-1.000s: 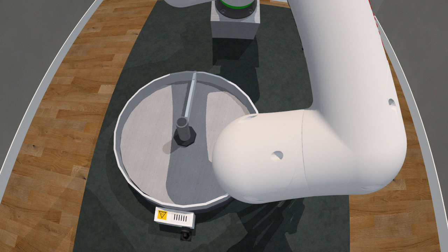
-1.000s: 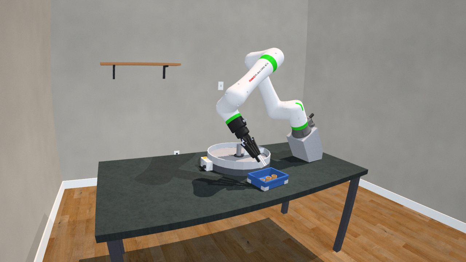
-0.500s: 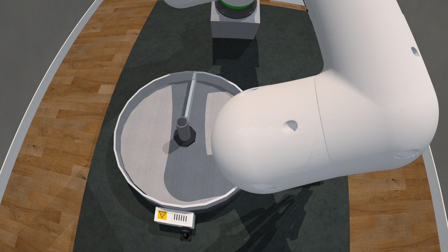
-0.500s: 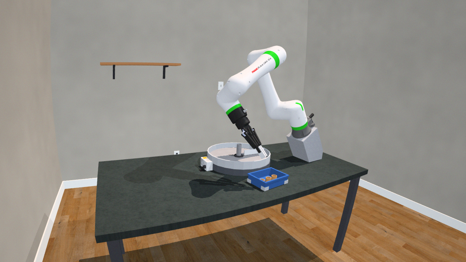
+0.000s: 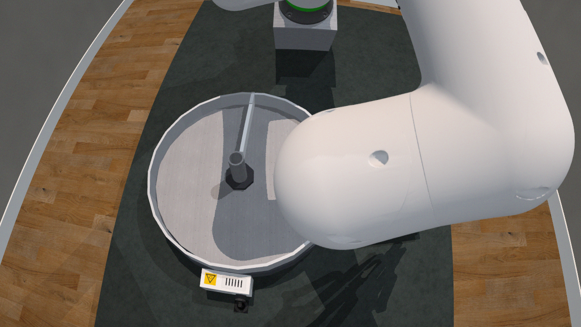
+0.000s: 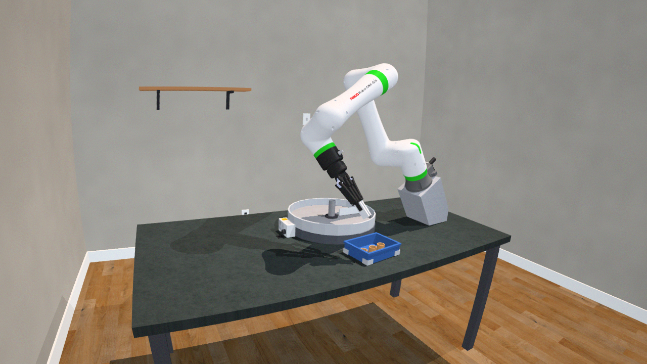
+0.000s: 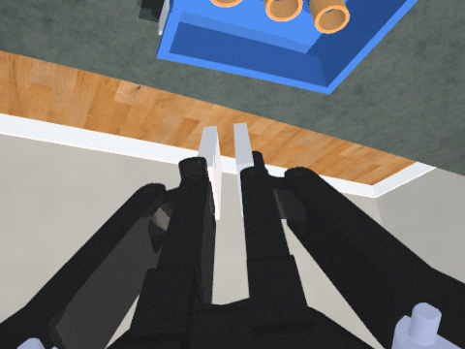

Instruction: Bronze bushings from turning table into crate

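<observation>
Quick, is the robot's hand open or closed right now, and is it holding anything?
Its fingers are nearly closed, with nothing between them.

The fingers point(image 6: 364, 209) have lifted a little, still near the crate point(image 6: 384, 255) point(image 7: 242, 55).
</observation>
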Available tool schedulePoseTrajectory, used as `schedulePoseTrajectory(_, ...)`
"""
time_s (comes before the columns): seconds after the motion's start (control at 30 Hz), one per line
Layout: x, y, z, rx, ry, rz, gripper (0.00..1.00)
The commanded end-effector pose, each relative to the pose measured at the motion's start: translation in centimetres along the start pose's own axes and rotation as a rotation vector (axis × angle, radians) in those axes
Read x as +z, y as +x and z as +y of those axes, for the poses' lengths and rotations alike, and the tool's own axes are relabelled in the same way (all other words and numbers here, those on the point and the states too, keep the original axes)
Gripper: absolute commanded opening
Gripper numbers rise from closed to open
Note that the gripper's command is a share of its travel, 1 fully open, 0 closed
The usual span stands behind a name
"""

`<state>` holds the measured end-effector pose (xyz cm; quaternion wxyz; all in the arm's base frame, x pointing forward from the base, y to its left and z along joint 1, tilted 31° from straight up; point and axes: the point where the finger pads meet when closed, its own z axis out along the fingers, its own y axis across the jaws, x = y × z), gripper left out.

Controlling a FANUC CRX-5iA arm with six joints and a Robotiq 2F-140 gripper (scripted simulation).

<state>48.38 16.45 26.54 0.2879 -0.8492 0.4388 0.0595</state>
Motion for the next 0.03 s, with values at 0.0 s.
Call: schedulePoseTrajectory(0.0,-0.01,-0.01,-0.02,0.000,0.000,0.000,0.07)
